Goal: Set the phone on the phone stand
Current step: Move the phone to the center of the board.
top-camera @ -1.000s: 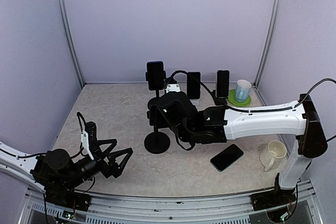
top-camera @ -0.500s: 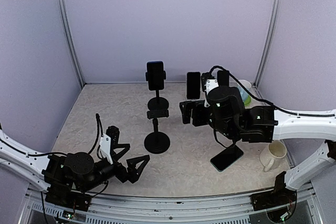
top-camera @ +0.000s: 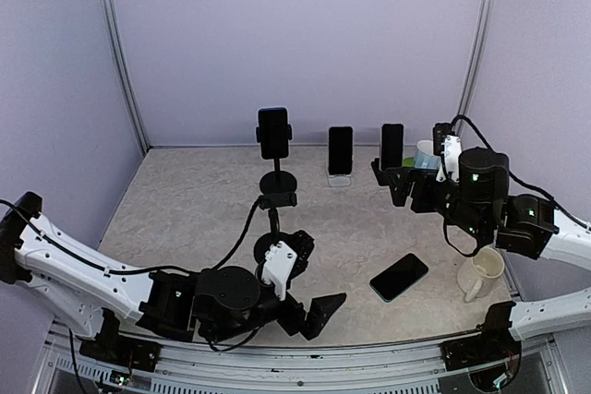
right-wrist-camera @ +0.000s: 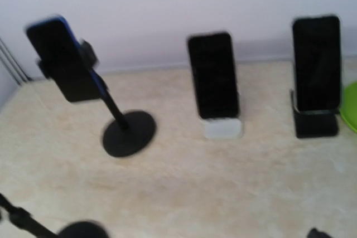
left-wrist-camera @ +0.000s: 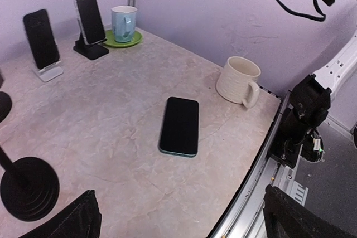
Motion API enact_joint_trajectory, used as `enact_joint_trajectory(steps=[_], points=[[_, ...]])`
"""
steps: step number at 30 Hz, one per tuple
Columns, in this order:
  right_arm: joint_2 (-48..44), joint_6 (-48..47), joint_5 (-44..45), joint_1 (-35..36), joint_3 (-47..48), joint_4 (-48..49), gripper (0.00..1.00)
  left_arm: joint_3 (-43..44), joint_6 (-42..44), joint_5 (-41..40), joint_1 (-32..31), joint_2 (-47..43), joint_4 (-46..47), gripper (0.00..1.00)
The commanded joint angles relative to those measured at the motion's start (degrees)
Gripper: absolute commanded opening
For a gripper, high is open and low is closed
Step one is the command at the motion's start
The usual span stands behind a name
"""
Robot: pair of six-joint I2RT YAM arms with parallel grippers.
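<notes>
2 claws spread wide: left claw [top-camera: 320,271], right claw [top-camera: 389,183]; phone [top-camera: 399,276] lies flat on table [top-camera: 203,193].

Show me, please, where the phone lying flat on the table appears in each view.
Top external: flat phone, lower right of centre.
Left wrist: flat phone near the middle.
Right wrist: not in it.
Shared landmark: phone on the white stand, far left in left wrist, centre in right wrist.

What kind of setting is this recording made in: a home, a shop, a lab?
Most likely a lab test cell, not a home: plain lilac panel walls in metal corner posts box in a marbled beige tabletop, where a dark phone on a white stand and a cream mug look staged.
</notes>
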Motion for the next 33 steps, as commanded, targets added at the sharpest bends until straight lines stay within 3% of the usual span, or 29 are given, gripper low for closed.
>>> enact_joint_trajectory(steps=[1,8,21,33], points=[[1.2,-0.8,-4.7,-2.5,-0.9,-5.1,1.00,7.3,3.8,8.8,2.7,7.5,-1.9,0.99],[0.1,-1.3,-9.5,-5.8,-1.6,-6.1,1.00,16.6,6.0,22.3,9.8,19.3,-0.6,0.99],[2.5,-3.0,-32.5,-22.0,-4.2,-4.8,1.00,32.7,10.2,39.7,17.7,35.4,-6.0,0.99],[-1.4,-6.8,-32.8,-25.6,-4.7,-5.5,1.00,45.9,11.3,38.5,18.5,46.9,-15.3,0.99]])
